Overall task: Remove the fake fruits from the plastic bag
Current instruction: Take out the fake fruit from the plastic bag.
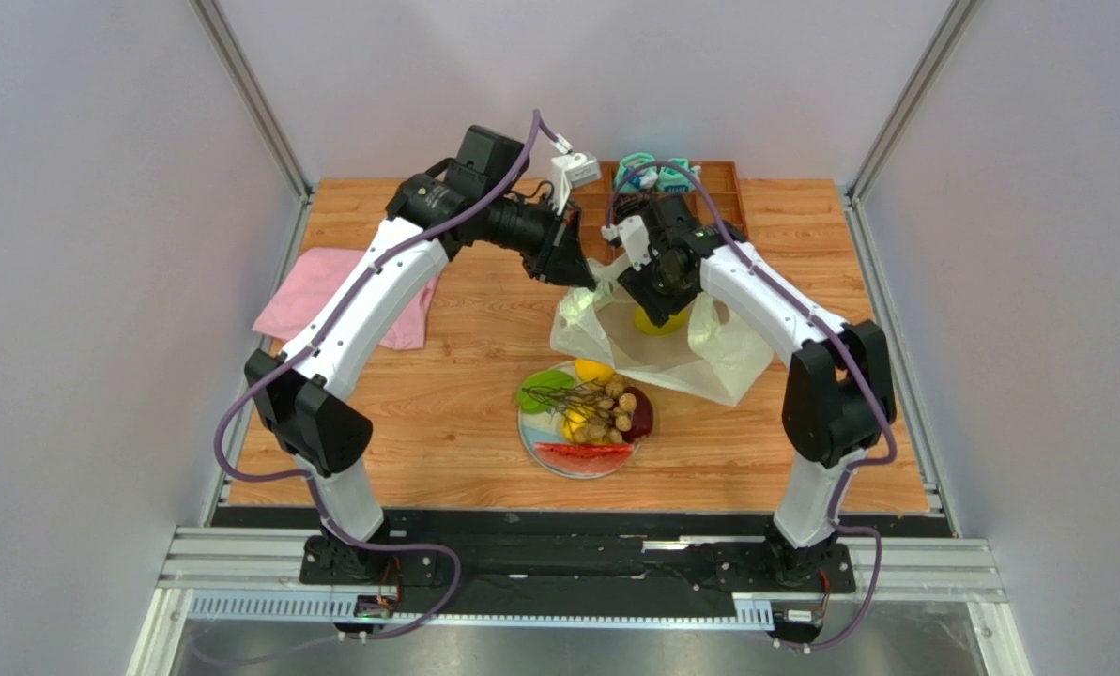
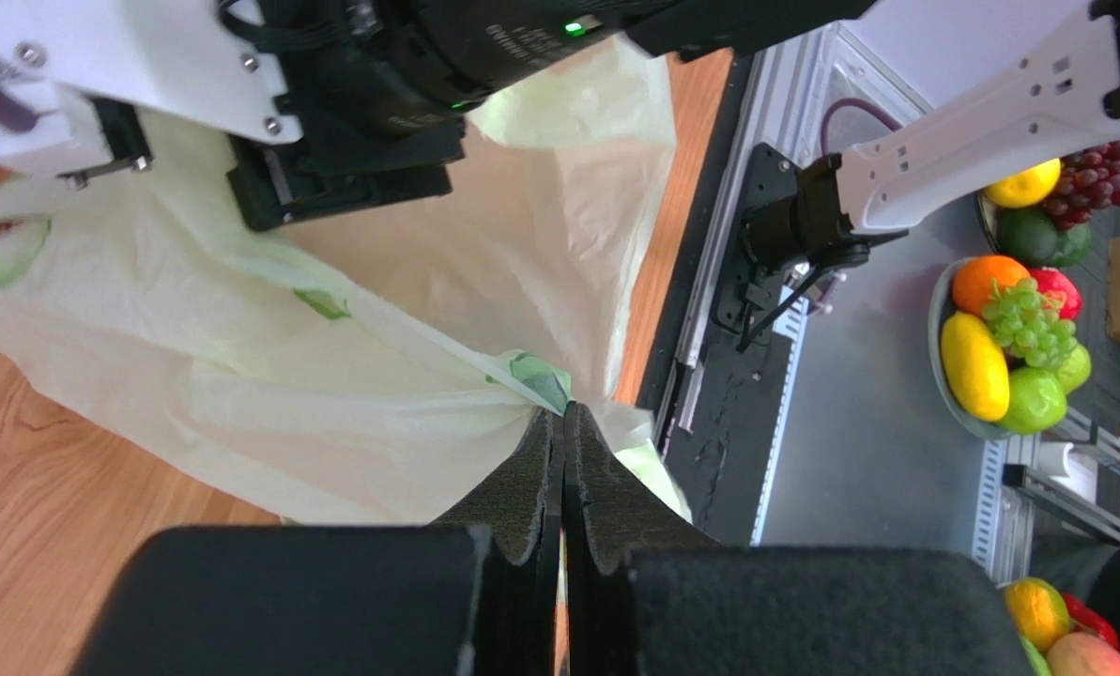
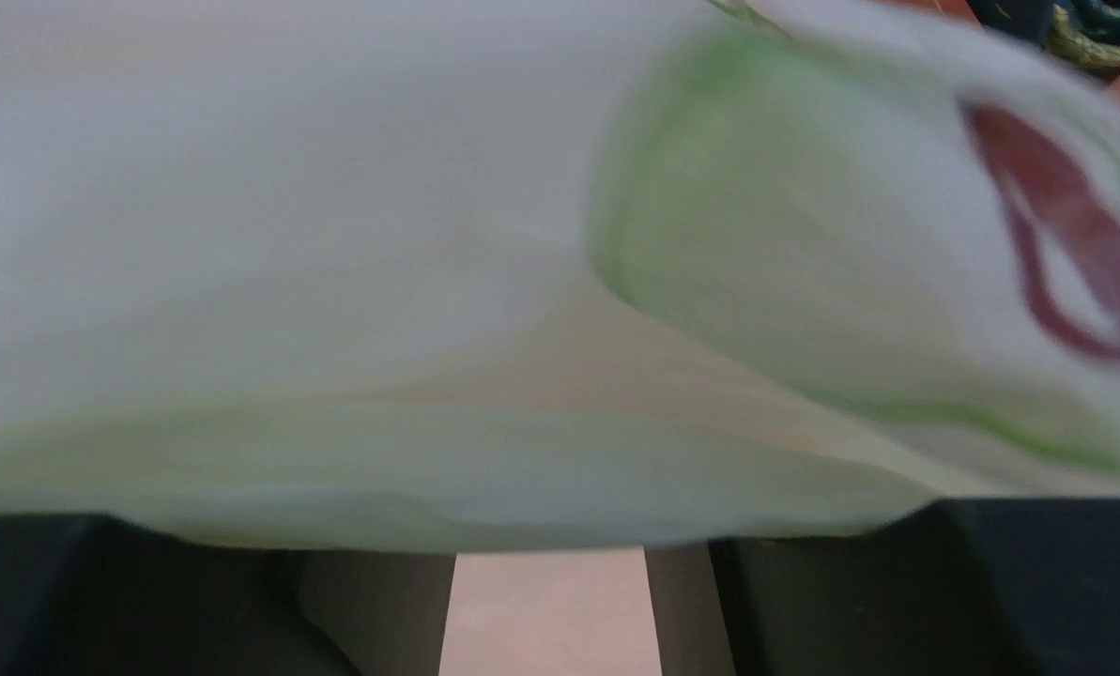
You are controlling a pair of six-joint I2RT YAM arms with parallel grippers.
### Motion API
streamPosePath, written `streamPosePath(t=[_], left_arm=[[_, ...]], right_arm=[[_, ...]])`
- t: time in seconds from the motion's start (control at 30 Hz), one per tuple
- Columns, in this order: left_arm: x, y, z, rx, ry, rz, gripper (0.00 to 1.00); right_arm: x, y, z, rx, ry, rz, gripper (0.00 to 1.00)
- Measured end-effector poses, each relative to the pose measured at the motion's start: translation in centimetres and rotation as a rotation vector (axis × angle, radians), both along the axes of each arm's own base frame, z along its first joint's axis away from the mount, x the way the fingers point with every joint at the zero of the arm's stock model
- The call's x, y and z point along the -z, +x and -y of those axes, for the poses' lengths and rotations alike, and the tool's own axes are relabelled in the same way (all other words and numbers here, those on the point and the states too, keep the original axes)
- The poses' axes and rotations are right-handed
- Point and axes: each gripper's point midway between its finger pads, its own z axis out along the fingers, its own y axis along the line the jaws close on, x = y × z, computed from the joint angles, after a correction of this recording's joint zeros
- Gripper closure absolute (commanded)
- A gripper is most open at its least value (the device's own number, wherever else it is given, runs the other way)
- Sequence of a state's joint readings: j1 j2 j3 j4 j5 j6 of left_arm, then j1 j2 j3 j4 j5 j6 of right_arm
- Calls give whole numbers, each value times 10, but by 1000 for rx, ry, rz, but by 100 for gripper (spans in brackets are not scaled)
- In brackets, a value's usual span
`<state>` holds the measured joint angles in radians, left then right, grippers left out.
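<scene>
The pale yellow-green plastic bag [image 1: 692, 352] lies right of the table's middle, its mouth lifted toward the back. My left gripper [image 1: 579, 272] is shut on the bag's edge; in the left wrist view its jaws pinch the film [image 2: 565, 411]. My right gripper [image 1: 660, 299] is pushed into the bag's mouth, over a yellow fruit [image 1: 660, 323]. In the right wrist view its fingers [image 3: 368, 606] stand apart and bag film [image 3: 523, 282] hides the tips. Several fake fruits lie on the plate [image 1: 526, 430]: a green piece [image 1: 544, 383], a yellow one [image 1: 594, 372], a dark red one [image 1: 640, 416], a red slice [image 1: 582, 454].
A pink folded cloth [image 1: 319, 296] lies at the table's left. A brown wooden tray [image 1: 713, 183] with teal items stands at the back, behind the right arm. The left wrist view shows a bowl of fruit [image 2: 1010, 352] off the table.
</scene>
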<state>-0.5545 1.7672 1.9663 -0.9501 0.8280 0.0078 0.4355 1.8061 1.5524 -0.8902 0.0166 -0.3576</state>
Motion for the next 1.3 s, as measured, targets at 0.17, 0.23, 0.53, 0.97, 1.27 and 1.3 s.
streamPosePath(t=[0.17,0.23,0.53,0.97,1.27,1.3], left_arm=[[0,-1,-1,9,-7,-5,100],[0,-1,0,16,-12,-11,100],[2,-5,5,58,-36,-43,100],[10,0,8,63,-31,-60,100],[9,0,8,68,-35,-55,100],[9,0,9,68,-35,-55,100]], right_arm=[[21,15,-5,-33,-36,-35,33],[27,17,-5,-53,-52,-44,31],[37,21,-12,-192,-63,-44,10],[97,53,-36,-380,-124,-83,66],[71,44,-25,-390,-136,4,90],[57,41,-24,-388,-126,28,92]])
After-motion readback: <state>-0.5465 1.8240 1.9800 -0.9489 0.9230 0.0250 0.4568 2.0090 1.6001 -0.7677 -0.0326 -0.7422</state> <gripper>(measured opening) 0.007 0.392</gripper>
